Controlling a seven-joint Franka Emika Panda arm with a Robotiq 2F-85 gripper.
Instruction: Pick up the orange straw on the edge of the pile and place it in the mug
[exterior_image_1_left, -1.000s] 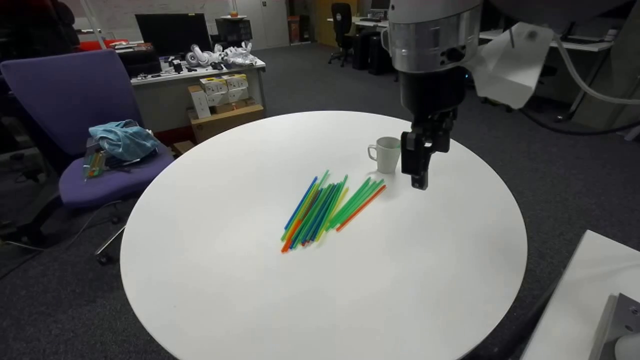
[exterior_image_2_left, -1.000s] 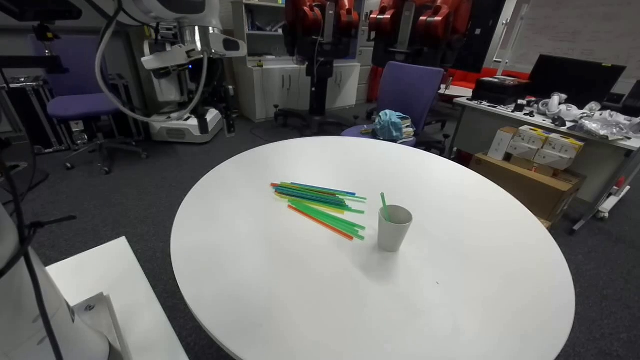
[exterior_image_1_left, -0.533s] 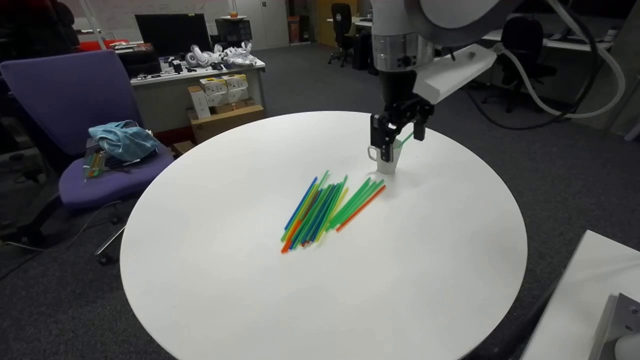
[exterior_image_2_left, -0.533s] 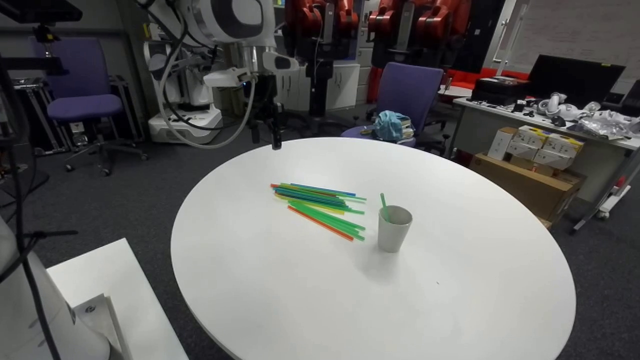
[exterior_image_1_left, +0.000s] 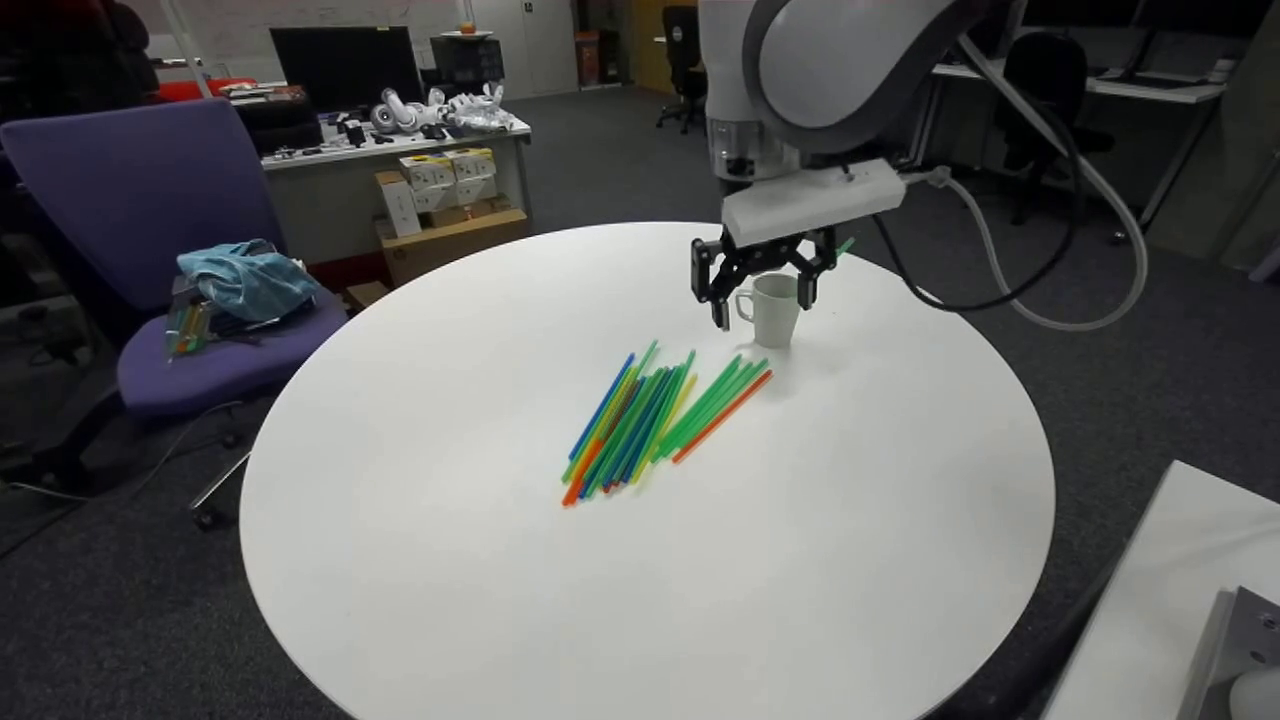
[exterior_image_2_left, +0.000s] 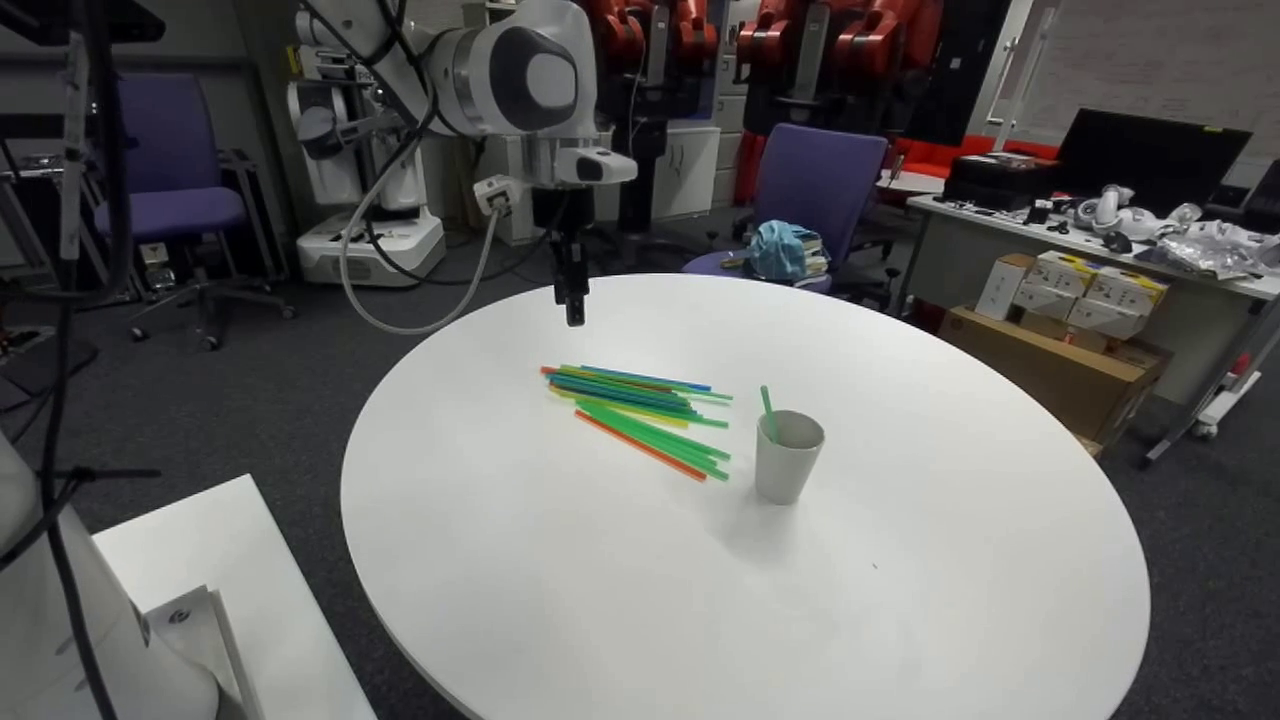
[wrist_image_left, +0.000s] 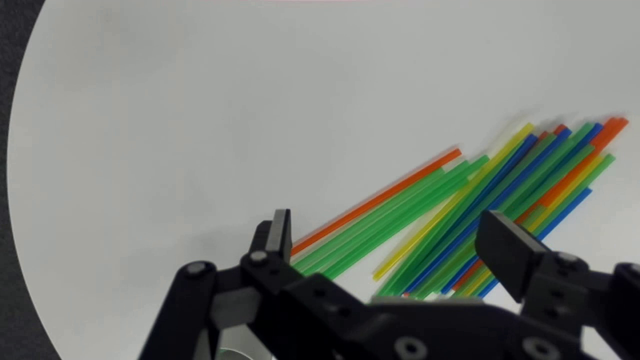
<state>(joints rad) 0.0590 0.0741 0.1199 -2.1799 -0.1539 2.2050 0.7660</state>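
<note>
Orange straw (exterior_image_1_left: 723, 417): loose on the table (exterior_image_1_left: 600, 600), along the edge of the pile (exterior_image_1_left: 635, 425); I'd call this the approach, no grasp made yet.
Pincer (exterior_image_1_left: 764, 314): spread, holding nothing, well above the table; probably needs a turn across that straw, then lowering.
Arm (exterior_image_2_left: 500, 75): out over the table, its end pointing straight down.
Mug (exterior_image_1_left: 776, 320): upright beyond, a green straw (exterior_image_2_left: 769, 412) leaning inside.

Mug (exterior_image_1_left: 776, 326): is standing on the table (exterior_image_1_left: 420, 570), right of the pile (exterior_image_1_left: 634, 430) in both exterior views; a single straw (exterior_image_2_left: 769, 412) is leaning inside it. Outermost straw (exterior_image_1_left: 724, 416): is lying along the pile's right edge in an exterior view. Gripper (exterior_image_1_left: 764, 314): is hanging above the table, apart from both. Chair (exterior_image_1_left: 150, 190): is standing beside the table, a cloth (exterior_image_1_left: 245, 280) resting on its seat.
</note>
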